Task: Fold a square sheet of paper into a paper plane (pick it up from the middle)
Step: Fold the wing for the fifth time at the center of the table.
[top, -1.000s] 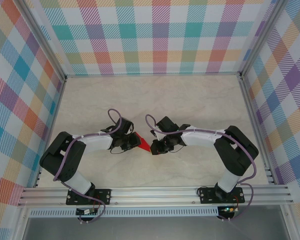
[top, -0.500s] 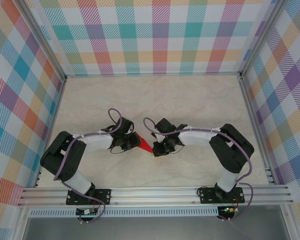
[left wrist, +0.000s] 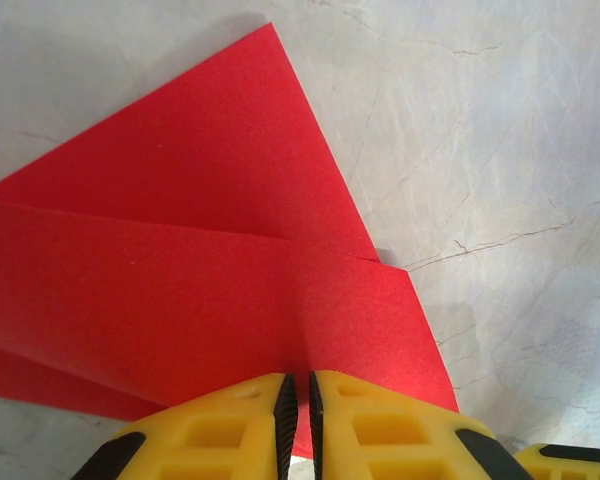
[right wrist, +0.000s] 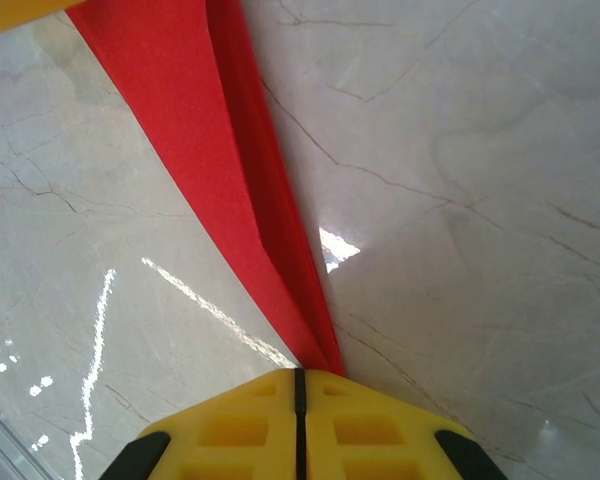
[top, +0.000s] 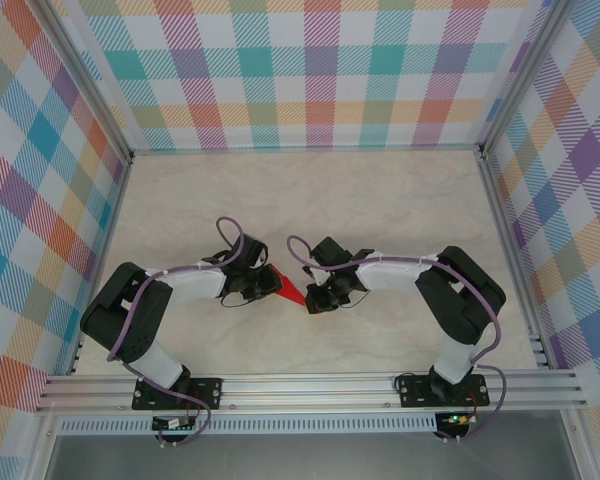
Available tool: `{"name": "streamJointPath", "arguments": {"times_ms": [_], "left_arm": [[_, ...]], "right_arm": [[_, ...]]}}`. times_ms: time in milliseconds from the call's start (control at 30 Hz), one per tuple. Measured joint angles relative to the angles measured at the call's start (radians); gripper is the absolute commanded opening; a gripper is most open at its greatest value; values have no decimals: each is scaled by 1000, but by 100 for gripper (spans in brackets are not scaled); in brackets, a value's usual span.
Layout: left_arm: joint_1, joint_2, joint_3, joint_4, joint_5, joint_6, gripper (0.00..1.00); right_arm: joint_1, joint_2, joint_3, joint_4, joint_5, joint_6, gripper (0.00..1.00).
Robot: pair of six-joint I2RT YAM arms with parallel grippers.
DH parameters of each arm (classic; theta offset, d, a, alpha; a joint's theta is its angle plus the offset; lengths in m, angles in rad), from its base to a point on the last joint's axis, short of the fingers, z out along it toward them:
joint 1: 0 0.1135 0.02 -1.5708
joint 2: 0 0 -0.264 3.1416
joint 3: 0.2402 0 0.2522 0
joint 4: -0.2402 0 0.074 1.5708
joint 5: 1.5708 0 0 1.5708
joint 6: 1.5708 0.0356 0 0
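Left gripper [left wrist: 298,385] pinching edge of red paper [left wrist: 180,270], jaws nearly touching, at bottom centre of left wrist frame. Right gripper [right wrist: 300,378] clamping paper's narrow pointed tip, jaws meeting, at bottom centre of right wrist frame. I'm seeing paper folded into layered wedge, sitting just below centre of top frame, bridging both grippers over marble table [top: 380,200]. Plaid walls [top: 300,70] enclosing table.

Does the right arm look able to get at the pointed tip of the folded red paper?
Likely yes: the right hand appears shut right on that tip of the folded red paper, with nothing between them.
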Motion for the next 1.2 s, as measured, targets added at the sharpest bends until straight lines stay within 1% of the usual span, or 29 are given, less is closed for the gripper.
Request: {"name": "streamJointPath", "arguments": {"times_ms": [200,333,433,700,933,1200], "left_arm": [[0,0,0,0,0,0,17],[0,2,2,-2,0,0,17],[0,3,4,-3,0,0,16],[0,4,5,-4,0,0,17],[0,4,5,-4,0,0,17],[0,6,16,-22,0,7,17]], "right_arm": [[-9,-7,-11,16,-23,4,10],[-11,-39,-10,11,-36,14,11],[-10,-42,18,17,-58,20,11],[10,56,133,60,-85,42,11],[14,107,141,40,-58,42,10],[12,112,141,32,-39,42,9]]}}
